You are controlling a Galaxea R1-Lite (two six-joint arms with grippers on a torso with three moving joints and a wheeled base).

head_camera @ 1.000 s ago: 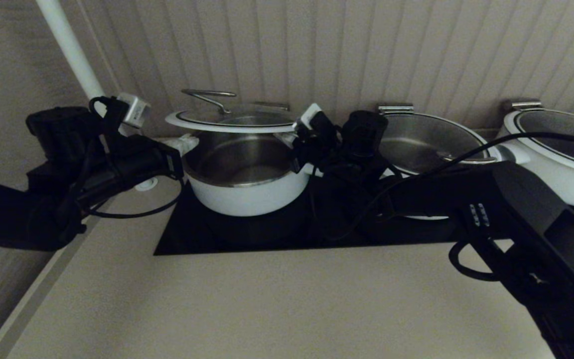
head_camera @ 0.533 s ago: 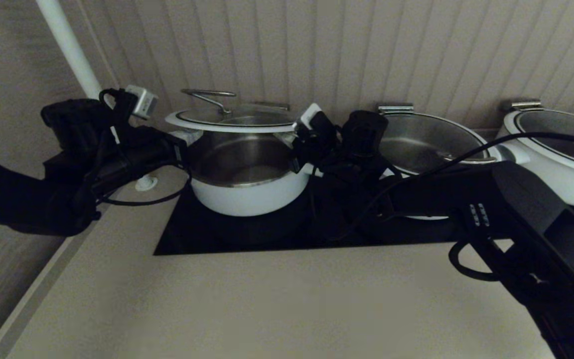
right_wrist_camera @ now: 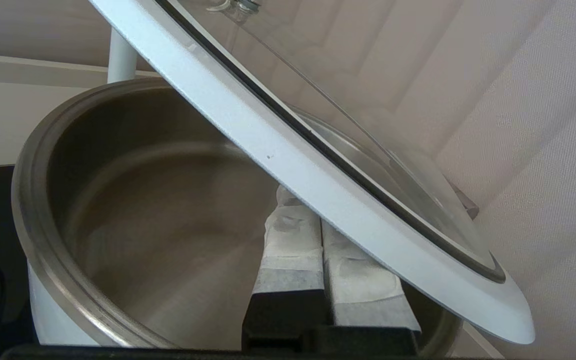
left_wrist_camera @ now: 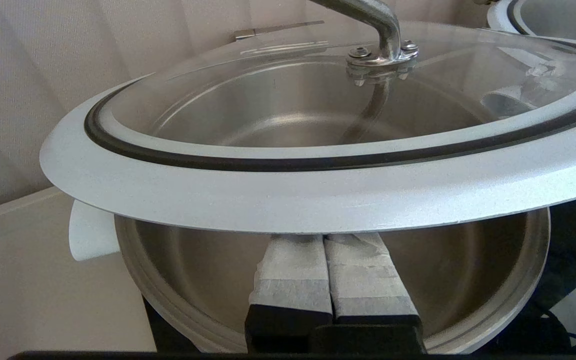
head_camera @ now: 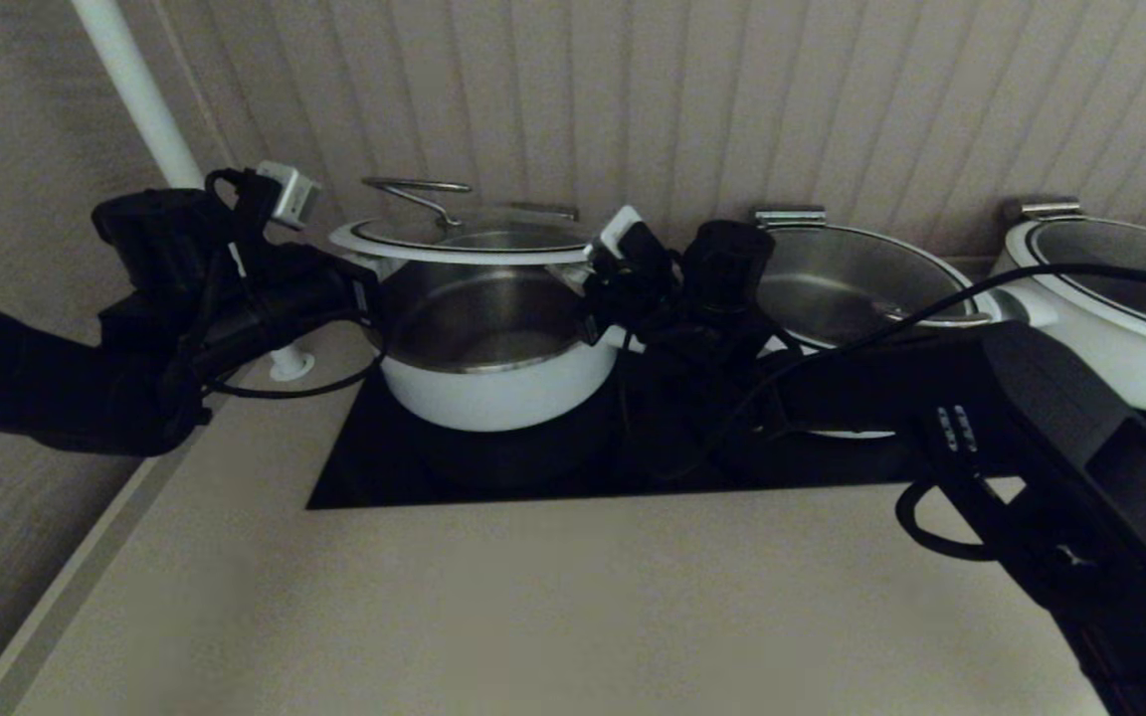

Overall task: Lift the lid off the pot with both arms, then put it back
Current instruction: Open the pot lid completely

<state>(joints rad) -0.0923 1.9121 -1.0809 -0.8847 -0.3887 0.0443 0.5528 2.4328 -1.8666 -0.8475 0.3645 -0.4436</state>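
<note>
The lid, glass with a white rim and a steel loop handle, sits raised above the open white pot on the black cooktop. My left gripper is shut at the pot's left side, with its fingertips under the lid's rim. My right gripper is shut at the pot's right side, also under the rim. In the left wrist view the closed fingers reach under the white rim over the steel interior. In the right wrist view the closed fingers sit under the tilted rim above the pot.
Two wider white pots stand to the right on the cooktop. A white pole rises at the back left. The ribbed wall is close behind. The beige counter lies in front.
My left arm has moved right and up, bringing its gripper in against the pot's left side under the lid's rim. The lid and the right arm have stayed put.
</note>
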